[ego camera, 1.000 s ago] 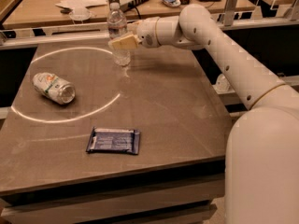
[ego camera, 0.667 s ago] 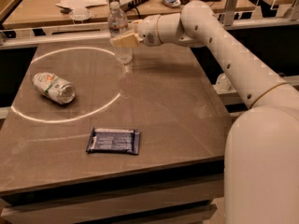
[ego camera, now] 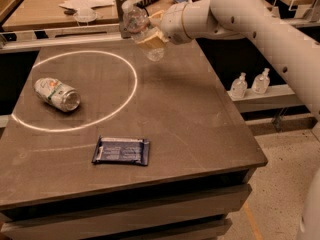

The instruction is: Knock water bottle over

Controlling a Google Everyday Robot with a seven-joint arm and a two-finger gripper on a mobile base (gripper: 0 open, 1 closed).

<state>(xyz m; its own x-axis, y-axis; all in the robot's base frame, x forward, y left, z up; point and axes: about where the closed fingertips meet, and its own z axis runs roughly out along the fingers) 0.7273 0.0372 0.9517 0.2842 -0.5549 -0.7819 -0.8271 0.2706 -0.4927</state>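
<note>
The water bottle [ego camera: 141, 28] is a clear ribbed plastic bottle with a white cap, at the far side of the dark table [ego camera: 190, 119]. It leans with its cap to the upper left, and its base hangs just above the tabletop. My gripper [ego camera: 151, 38] comes in from the right on the white arm [ego camera: 235, 9] and is shut on the bottle's lower half, its tan fingers [ego camera: 150, 41] against the sides.
A silver can [ego camera: 57, 94] lies on its side at the left, inside a white ring of light [ego camera: 131, 91]. A dark blue packet [ego camera: 121, 150] lies near the front. Two small pump bottles [ego camera: 250, 83] stand on a ledge right of the table. A cluttered desk [ego camera: 75, 6] is behind.
The bottle stood upright on the table; now it is tilted, cap to the left, with its base swung right and up. The gripper has shifted slightly right with it.
</note>
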